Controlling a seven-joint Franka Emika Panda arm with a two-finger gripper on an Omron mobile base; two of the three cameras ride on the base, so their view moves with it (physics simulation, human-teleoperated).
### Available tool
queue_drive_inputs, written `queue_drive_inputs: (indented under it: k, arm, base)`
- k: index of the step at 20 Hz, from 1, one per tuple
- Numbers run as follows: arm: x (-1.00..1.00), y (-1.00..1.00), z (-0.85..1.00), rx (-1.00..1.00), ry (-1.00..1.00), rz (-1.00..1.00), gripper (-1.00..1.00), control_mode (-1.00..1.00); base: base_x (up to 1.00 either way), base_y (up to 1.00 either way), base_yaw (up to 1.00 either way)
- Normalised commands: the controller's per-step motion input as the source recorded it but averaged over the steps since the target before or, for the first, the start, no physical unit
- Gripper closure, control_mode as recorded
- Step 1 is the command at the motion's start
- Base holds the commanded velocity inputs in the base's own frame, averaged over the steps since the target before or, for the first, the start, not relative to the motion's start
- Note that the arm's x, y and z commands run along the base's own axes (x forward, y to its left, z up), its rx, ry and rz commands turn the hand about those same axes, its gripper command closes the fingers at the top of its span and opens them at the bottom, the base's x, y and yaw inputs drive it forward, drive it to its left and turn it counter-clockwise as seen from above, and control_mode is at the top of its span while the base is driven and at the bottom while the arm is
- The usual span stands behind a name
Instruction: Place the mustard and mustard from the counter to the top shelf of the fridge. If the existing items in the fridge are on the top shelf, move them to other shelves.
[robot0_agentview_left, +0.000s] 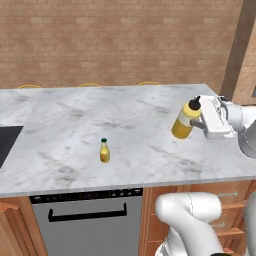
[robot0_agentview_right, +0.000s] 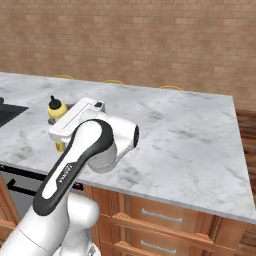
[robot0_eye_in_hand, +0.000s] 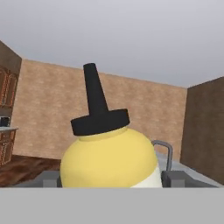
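Note:
My gripper (robot0_agentview_left: 196, 121) is shut on the squat yellow mustard (robot0_agentview_left: 183, 124) with the pointed black cap, at the right part of the marble counter (robot0_agentview_left: 75, 115). The bottle leans, and I cannot tell whether its base touches the slab. In the hand view this mustard (robot0_eye_in_hand: 109, 162) sits between the fingertips (robot0_eye_in_hand: 174, 177), which press its sides. From the right base view the bottle (robot0_agentview_right: 56, 110) peeks out behind the hand. The slim orange-tinted mustard (robot0_agentview_left: 104, 150) stands upright near the counter's front, well left of the gripper. The fridge, its top shelf and the existing items are out of view.
A dark inset (robot0_agentview_left: 7, 142) lies at the counter's left edge. A grey dishwasher front (robot0_agentview_left: 87, 220) and wooden drawers (robot0_agentview_right: 150, 220) sit below the slab. Yellow stool tops (robot0_agentview_left: 90, 84) show behind the far edge, before a brick wall.

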Motion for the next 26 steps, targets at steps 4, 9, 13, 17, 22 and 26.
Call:
queue_drive_inputs:
  k: [4, 9, 13, 17, 22, 26]
  arm:
    - [-1.00, 0.26, 0.26, -0.02, -0.08, 0.00, 1.00, -1.00]
    - [-0.98, 0.37, 0.07, -0.02, -0.03, 0.04, 1.00, -1.00]
    - [-0.48, 0.15, 0.00, 0.00, 0.00, 0.13, 1.00, -1.00]
    - [-0.28, -0.08, 0.00, 0.00, -0.01, 0.00, 1.00, 1.00]
    - [0.00, 0.00, 0.00, 0.00, 0.00, 0.00, 1.00, 1.00]
    - [0.00, 0.00, 0.00, 0.00, 0.00, 0.00, 1.00, 1.00]
  base:
    - [0.00, 0.00, 0.00]
    - [0.00, 0.00, 0.00]
    - [0.00, 0.00, 0.00]
    - [-0.42, -0.32, 0.00]
    - [-0.52, -1.00, -0.13]
    - [0.00, -1.00, -0.15]
